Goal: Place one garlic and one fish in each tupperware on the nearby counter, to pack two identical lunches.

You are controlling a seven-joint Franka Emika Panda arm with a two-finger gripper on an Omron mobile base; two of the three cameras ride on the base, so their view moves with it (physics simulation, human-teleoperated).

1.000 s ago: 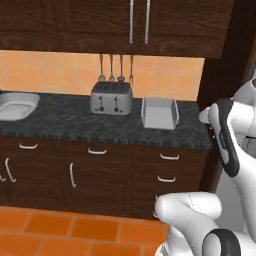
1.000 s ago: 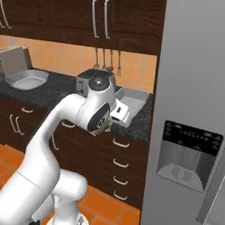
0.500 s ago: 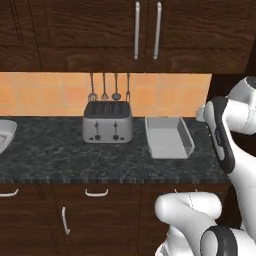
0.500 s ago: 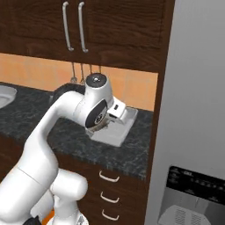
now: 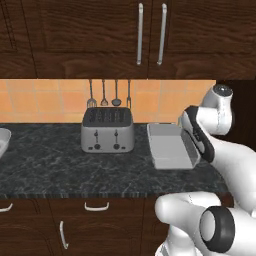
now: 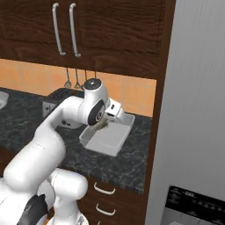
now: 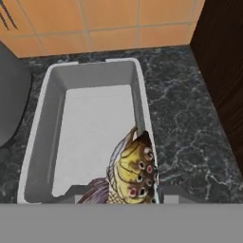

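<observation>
One fish [image 7: 133, 173] hangs in the gripper [image 7: 118, 197], whose fingers are closed partway around it. It is yellow-brown with dark stripes, a row of red-centred pale spots along one side, and a purplish fin at the lower end. It sits above the near right wall of a grey, rectangular container [image 7: 57, 118] with nothing inside. That container rests on the speckled dark counter [image 5: 60, 165], just right of a silver toaster [image 5: 107, 131], near a tiled orange wall.

Base views flank tupperware [image 5: 171, 146]; hand view above.
</observation>
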